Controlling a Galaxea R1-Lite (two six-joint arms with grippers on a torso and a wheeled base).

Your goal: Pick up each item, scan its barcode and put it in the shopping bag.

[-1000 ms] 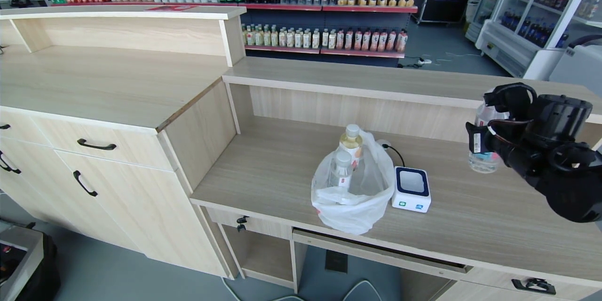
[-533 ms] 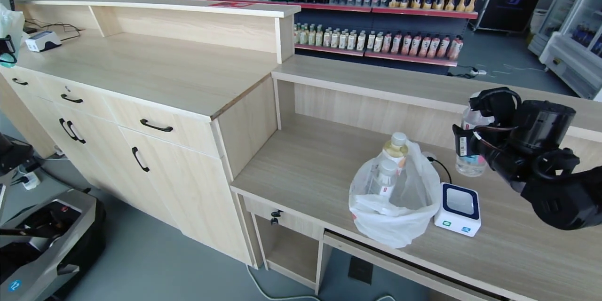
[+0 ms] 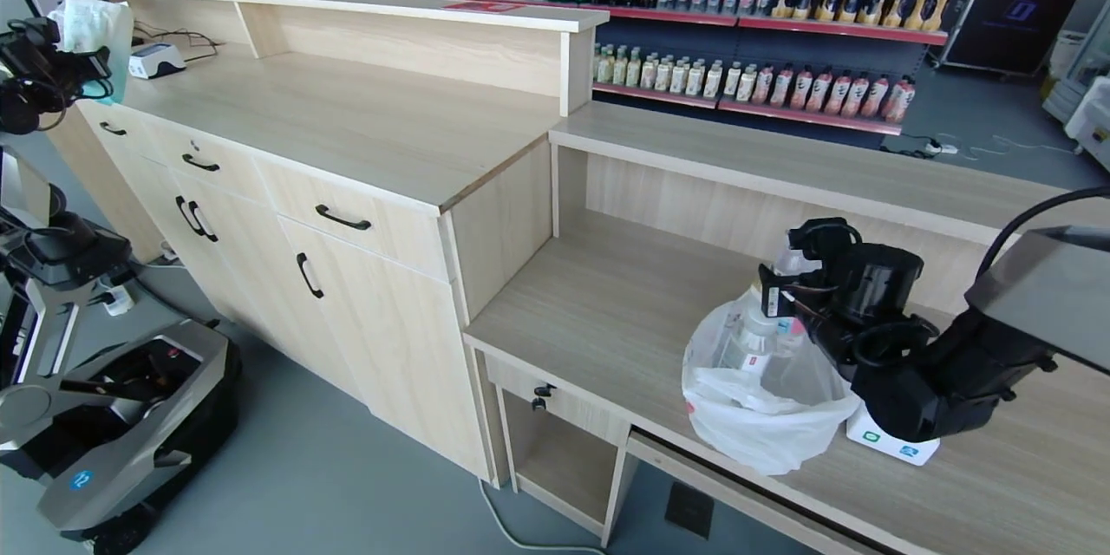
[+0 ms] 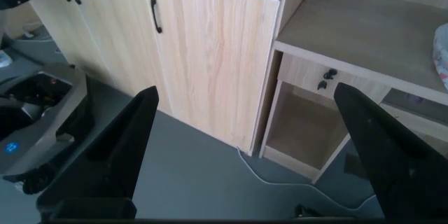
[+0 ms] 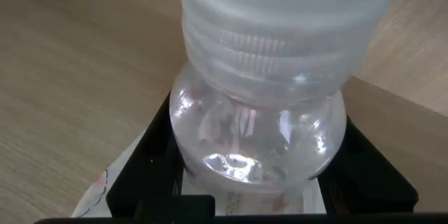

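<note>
Holds water bottle [image 5: 259, 126] clamped in right gripper [image 3: 791, 275] over shopping bag [image 3: 754, 421]; likely needs lowering inside, then letting go.

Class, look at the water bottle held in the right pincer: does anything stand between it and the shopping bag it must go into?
Nothing visible does. The water bottle in the right pincer hangs just above the open shopping bag. The bottles already standing inside take up some room.
</note>
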